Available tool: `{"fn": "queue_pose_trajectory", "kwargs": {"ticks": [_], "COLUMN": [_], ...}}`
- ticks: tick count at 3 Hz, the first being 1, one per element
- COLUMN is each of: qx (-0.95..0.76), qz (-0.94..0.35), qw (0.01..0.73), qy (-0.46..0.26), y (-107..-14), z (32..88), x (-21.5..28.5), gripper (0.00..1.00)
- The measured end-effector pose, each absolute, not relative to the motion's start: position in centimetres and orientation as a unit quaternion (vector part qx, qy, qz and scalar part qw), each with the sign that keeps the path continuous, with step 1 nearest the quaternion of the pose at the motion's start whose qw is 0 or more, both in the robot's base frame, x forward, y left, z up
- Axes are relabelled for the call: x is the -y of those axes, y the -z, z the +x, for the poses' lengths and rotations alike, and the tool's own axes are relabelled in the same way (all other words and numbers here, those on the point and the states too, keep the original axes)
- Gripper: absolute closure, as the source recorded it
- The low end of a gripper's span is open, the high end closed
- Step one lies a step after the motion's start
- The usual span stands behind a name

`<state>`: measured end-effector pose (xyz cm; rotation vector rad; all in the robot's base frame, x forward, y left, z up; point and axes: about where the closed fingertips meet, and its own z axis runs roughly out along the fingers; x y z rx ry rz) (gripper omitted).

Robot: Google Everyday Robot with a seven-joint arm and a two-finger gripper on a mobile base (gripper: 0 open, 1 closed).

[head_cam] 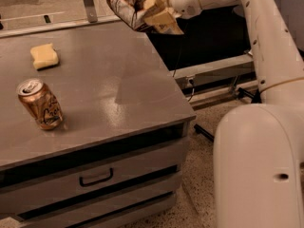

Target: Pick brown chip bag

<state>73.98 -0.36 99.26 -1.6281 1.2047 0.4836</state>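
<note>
The brown chip bag (124,4) is a crinkled dark-brown bag with pale cream ends. It hangs in the air at the top of the camera view, clear above the far right corner of the grey cabinet top (109,80). My gripper (154,8) is shut on the bag's right end, and its upper part runs out of the top of the frame. My white arm reaches in from the right.
A copper-coloured drink can (40,104) stands at the front left of the cabinet top. A small yellow sponge block (44,56) lies at the back left. The cabinet has a drawer with a handle (96,177). My white base (259,165) fills the lower right.
</note>
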Motion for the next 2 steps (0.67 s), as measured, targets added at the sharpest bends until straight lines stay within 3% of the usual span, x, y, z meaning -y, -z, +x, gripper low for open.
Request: {"fn": "queue_pose_trajectory", "kwargs": {"ticks": [1,2], "qx": [-0.442,-0.448], "qz": [-0.733,-0.732], "qw": [0.495,0.488], "qy": [-0.151,-0.162], "y": [-101.4,-100.2], "z": [70.0,70.1], "x": [-2.5,-2.9], "gripper": [1.00,1.00]}}
